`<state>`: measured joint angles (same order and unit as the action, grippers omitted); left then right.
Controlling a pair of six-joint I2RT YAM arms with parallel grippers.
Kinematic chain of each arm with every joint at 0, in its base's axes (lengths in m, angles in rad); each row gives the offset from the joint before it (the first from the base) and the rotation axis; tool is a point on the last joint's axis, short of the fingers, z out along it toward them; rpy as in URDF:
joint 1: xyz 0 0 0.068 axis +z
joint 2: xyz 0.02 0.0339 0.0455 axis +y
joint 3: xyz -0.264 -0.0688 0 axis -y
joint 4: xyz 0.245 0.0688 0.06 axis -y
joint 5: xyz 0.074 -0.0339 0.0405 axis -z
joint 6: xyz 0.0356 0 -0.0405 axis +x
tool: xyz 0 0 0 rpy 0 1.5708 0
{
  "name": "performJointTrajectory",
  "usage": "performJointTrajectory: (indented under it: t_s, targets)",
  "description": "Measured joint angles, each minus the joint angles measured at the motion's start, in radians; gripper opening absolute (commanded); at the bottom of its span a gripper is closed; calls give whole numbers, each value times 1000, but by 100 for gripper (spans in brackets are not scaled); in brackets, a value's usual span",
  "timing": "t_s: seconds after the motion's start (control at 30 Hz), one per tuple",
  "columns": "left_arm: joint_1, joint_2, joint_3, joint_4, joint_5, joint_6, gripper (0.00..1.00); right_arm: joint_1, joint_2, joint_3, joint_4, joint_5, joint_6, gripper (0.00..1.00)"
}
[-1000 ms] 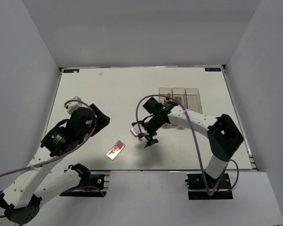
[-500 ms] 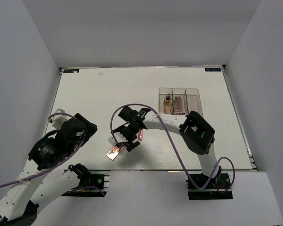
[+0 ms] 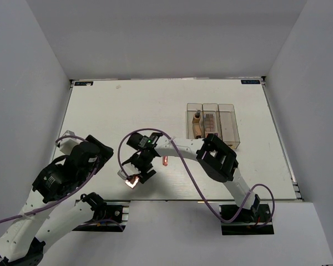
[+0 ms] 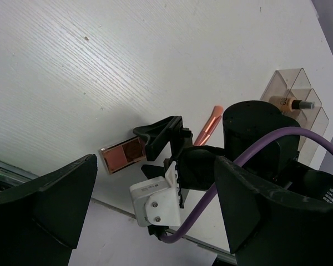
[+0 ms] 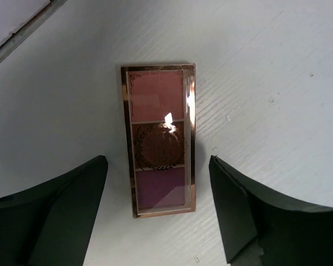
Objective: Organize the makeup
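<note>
Hovering my right gripper [image 5: 158, 166] over the eyeshadow palette [image 5: 161, 141], which lies flat on the surface [image 5: 277, 66] toward 7 o'clock, near the front edge. Its jaws stand apart, one beside each long edge, with nothing held. I judge a good pick needs a straight descent, fingers squared to those edges, closing low. My left gripper [image 4: 155, 166] hangs wide and empty. The clear box [image 3: 211, 124] sits between 2 and 3 o'clock.

The eyeshadow palette [image 5: 161, 138] has a glossy rose-gold metallic rim, and its face is shiny — it catches glare. Under the palette, the white table [image 5: 277, 83] is matt and finely ridged. Flanking the palette, the right gripper [image 5: 158, 191] has matt black plastic fingers [image 5: 50, 216]. Beyond the palette, the clear box [image 4: 286, 83] is smoky transparent plastic.
</note>
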<state>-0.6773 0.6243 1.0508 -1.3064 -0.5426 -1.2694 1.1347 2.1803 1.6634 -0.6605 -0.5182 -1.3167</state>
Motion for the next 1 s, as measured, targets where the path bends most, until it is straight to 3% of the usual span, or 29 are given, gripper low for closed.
performJointTrajectory:
  t_s: [0.3,0.43,0.73,1.0]
  targets:
    - [0,-13,-23,-2,0,-13,96,-3,2,1,-19,22,2,27]
    - [0,-11,-31,1,0,-14,97,-12,-2,-4,-31,18,10,17]
    - [0,-13,-63,27,6,-14,96,-135,-139,-165,-85,-17,151,15]
    - [0,-6,-77,66,10,-10,96,-242,-409,-261,-24,-59,320,14]
